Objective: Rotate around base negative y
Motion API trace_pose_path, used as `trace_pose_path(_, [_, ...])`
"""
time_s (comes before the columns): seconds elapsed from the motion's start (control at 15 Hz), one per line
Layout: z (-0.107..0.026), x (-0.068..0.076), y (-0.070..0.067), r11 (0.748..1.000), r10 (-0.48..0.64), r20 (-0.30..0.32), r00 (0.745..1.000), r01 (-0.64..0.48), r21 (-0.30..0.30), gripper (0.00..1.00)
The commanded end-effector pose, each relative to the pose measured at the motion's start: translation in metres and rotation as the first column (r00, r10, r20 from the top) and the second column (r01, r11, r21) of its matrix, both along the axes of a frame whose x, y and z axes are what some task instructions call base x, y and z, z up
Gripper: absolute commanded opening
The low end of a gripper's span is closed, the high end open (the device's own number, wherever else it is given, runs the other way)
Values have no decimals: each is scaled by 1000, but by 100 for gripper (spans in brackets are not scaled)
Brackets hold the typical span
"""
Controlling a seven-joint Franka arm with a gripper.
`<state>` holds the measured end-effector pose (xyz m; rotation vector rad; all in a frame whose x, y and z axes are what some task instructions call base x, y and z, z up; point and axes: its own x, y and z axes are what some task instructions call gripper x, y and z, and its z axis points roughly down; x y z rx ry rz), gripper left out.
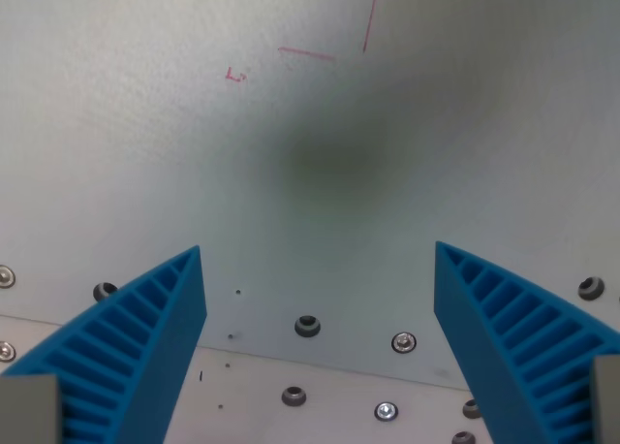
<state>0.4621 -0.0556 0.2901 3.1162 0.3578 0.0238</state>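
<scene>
Below the wrist camera lies a pale grey-white metal panel [320,173], marked near the top with thin red pen lines [366,22] and a small red mark [235,75]. Across the lower part run several round metal screw heads [307,325], along a seam in the plate. The gripper [318,260] has 2 blue ribbed plastic fingers [145,337], spread wide apart with nothing between them. No separate object to handle is visible.
</scene>
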Motion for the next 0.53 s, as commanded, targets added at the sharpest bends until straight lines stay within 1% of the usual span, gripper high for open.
trace_pose_path(0.07, [0,-6,0,1000,1,152,988,-1,2,100])
trace_pose_path(0.53, [0,-6,0,1000,0,232,973,-1,2,100])
